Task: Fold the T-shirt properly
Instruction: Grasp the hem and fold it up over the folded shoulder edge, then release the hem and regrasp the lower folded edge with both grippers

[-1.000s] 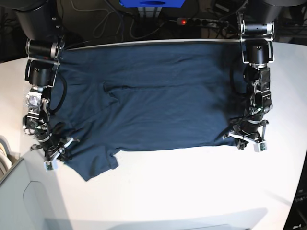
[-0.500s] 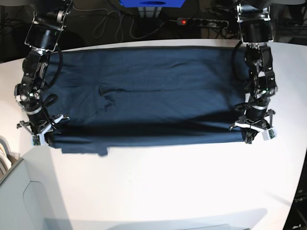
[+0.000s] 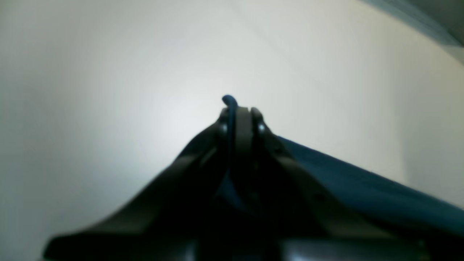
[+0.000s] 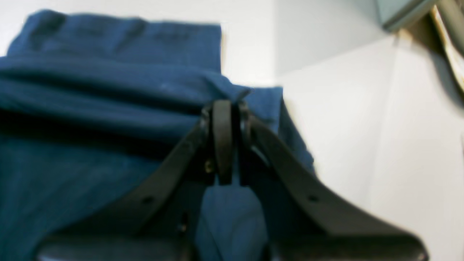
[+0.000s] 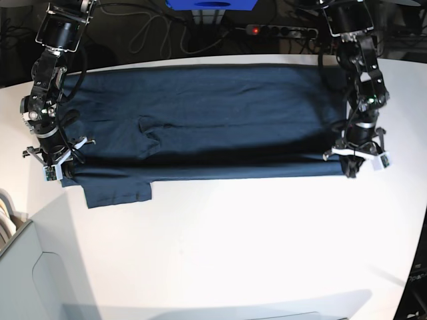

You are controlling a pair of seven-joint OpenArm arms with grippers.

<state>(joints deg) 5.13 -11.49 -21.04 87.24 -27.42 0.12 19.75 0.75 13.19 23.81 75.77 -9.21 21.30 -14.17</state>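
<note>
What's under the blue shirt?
The white table shows all around the T-shirt, so it lies on that. Anything beneath the cloth is covered.

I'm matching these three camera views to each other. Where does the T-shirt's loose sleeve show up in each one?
Base: the sleeve lies flat at lower left, below the T-shirt.
Right wrist: sleeve at top left, beyond the right gripper.
Left wrist: not in view.
Shared landmark: the white table.

base looks down; wrist views close, somewhat blurred, over fingers.
</note>
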